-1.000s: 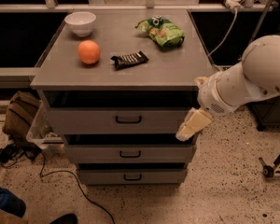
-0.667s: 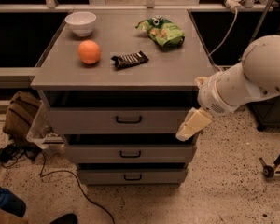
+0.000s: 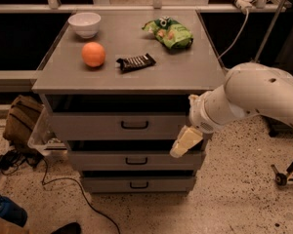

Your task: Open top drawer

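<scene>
The top drawer is the uppermost of three grey fronts under the cabinet top, with a small black bar handle at its middle. It looks pushed in, with a dark gap above its front. My gripper, cream-coloured on a white arm, hangs in front of the drawer's right end, at its lower edge. It is to the right of and slightly below the handle and does not touch it.
On the cabinet top lie a white bowl, an orange, a dark snack bar and a green bag. Middle drawer and bottom drawer sit below. A bag and cables lie on the floor at left.
My gripper has moved a little to the left and down, closer to the drawer fronts. The drawers and the things on top have not moved.
</scene>
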